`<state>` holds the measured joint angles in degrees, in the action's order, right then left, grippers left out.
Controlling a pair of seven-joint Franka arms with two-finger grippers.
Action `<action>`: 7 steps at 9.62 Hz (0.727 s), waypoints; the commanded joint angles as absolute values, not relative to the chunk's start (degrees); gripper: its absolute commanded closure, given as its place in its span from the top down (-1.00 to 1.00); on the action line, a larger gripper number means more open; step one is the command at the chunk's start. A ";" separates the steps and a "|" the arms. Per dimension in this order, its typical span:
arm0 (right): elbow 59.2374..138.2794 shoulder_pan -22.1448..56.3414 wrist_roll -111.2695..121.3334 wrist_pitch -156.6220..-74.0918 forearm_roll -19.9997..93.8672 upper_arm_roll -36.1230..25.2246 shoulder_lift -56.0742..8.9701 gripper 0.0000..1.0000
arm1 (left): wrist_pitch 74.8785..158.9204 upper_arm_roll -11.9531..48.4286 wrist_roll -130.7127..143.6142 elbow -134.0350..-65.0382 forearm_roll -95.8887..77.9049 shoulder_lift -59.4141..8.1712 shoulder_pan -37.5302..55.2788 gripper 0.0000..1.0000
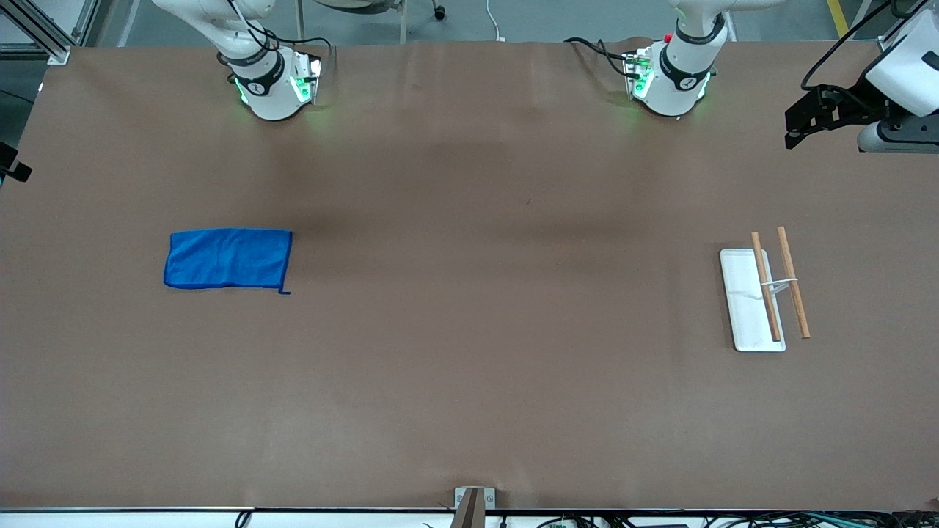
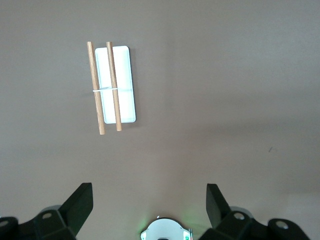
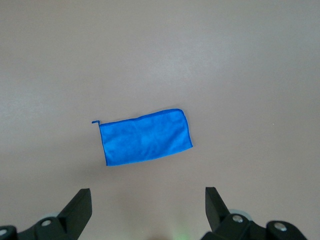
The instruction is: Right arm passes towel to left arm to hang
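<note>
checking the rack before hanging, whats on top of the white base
Two wooden rods stand above the white base, joined by a thin white wire. The brown table beneath the base is hidden.

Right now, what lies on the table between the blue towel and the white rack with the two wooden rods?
Nothing: in the front view only bare brown table separates the towel from the rack.

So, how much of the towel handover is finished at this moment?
Nothing is done yet. The bright blue microfibre towel lies flat on the brown table, untouched. The right pincer hangs open above it; the left pincer waits open above the white rack with wooden bars. Pickup, handover and hanging remain.
</note>
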<state>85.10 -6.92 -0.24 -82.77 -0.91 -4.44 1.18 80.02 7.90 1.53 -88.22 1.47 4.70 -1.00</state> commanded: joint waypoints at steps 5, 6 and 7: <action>85.52 -8.00 0.62 -82.27 -1.23 -3.96 1.58 1.00 | 79.72 7.91 0.97 -86.93 1.32 2.64 -1.05 1.00; 85.52 -8.00 0.62 -82.35 -1.23 -3.96 1.58 1.00 | 80.76 7.91 0.97 -86.92 1.32 2.64 -0.97 1.00; 85.52 -7.82 0.62 -82.27 -1.23 -3.96 1.58 1.00 | 81.21 8.00 0.97 -86.92 1.41 2.64 -0.97 1.00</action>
<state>85.10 -7.05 -0.23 -82.48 -0.91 -4.48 1.17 80.88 7.91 1.53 -87.21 1.47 4.38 -1.00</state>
